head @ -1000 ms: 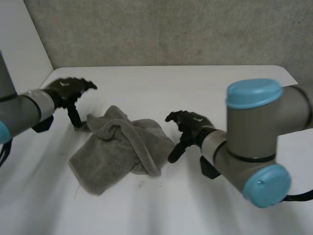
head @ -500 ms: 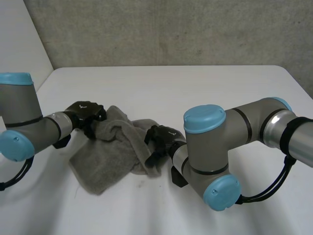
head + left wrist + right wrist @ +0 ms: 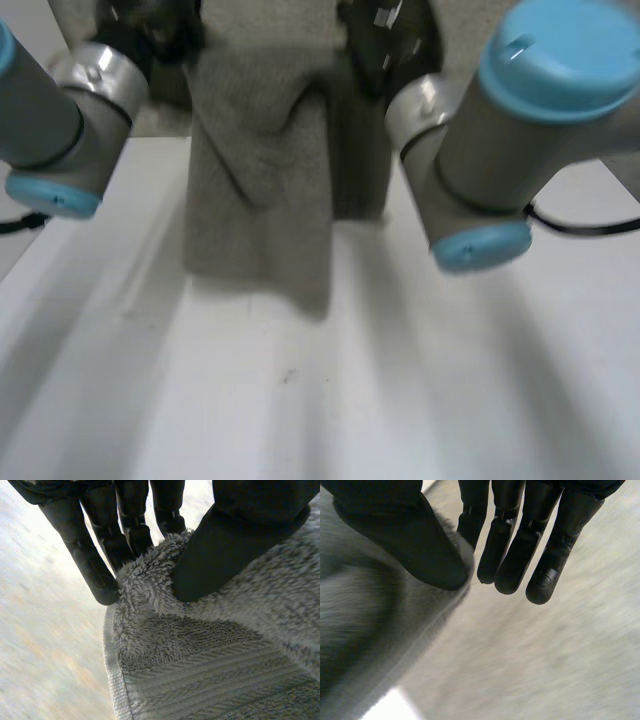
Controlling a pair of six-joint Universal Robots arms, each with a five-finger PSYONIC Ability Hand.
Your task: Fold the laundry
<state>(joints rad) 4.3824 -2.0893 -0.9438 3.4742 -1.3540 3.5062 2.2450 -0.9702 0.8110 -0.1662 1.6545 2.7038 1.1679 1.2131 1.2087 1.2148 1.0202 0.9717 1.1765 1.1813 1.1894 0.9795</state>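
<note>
A grey towel (image 3: 260,180) hangs in the air above the white table (image 3: 330,400), held up by both hands at its upper edge. My left hand (image 3: 150,25) grips the upper left corner; in the left wrist view the thumb (image 3: 235,545) presses the towel's (image 3: 215,660) fluffy edge against the fingers (image 3: 95,565). My right hand (image 3: 385,35) holds the upper right corner. Beside the fingers (image 3: 520,555) in the right wrist view, the thumb (image 3: 415,545) pinches the towel's (image 3: 365,630) hem. The cloth droops in folds between the hands, its lower edge just above the table.
A grey wall (image 3: 270,20) rises behind the table. Both arms, with a light-blue cap (image 3: 560,50) on the right one, stand high and close in front of the view. The table's left edge (image 3: 40,250) runs near the left arm.
Both hands closed on the towel where it lay crumpled on the table, then lifted it up. It now hangs between them.
</note>
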